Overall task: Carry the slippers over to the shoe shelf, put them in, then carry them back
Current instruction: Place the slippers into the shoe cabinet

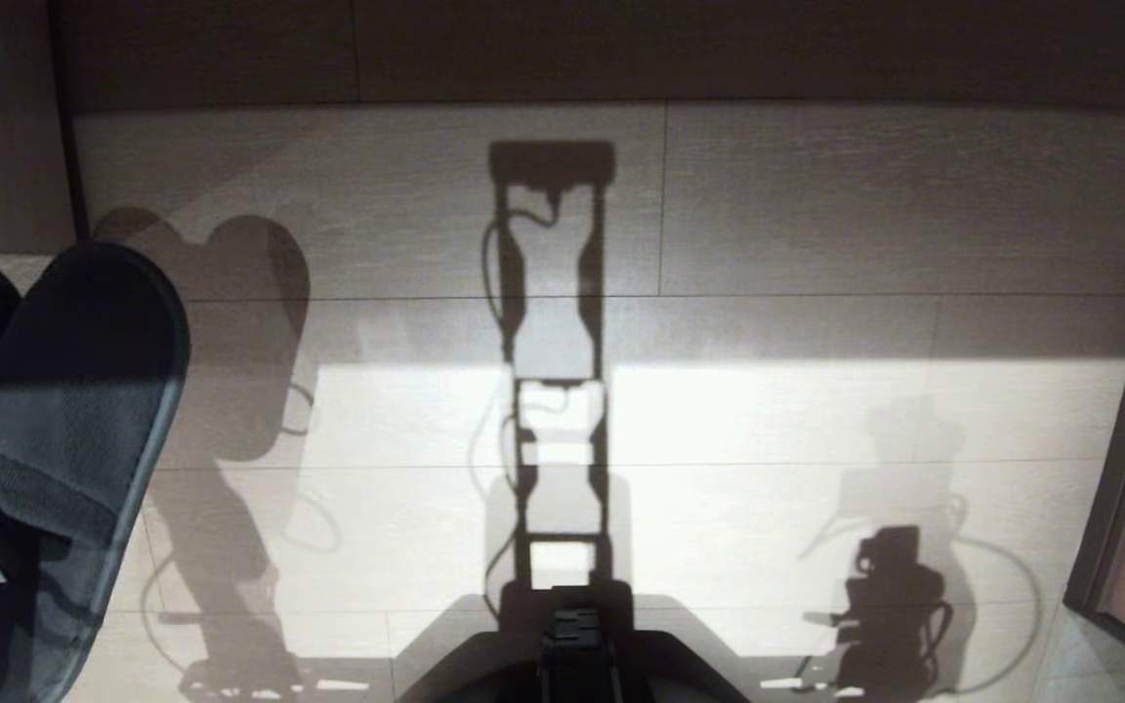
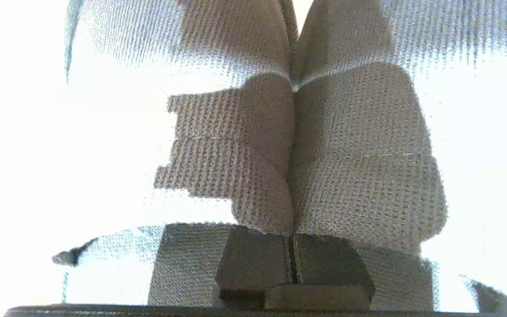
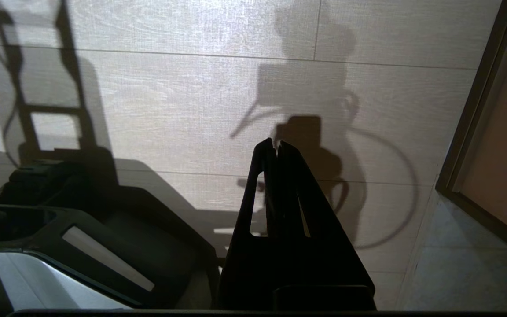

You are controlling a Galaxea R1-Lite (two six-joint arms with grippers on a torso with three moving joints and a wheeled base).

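Left wrist view shows left claw (image 2: 292, 259) pinching slippers (image 2: 297, 145), toes touching

Left gripper (image 2: 293, 259): dark fingers pressed together, clamping the grey woven slippers (image 2: 293, 154), lower centre of its wrist view.
Right gripper (image 3: 275, 147): black fingers closed, empty, mid-frame.

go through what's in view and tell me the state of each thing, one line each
slippers: off the floor, held together as a pair, at the robot's left.
left gripper: shut on the slippers' fabric.
right gripper: shut, empty, pointing at the floor.
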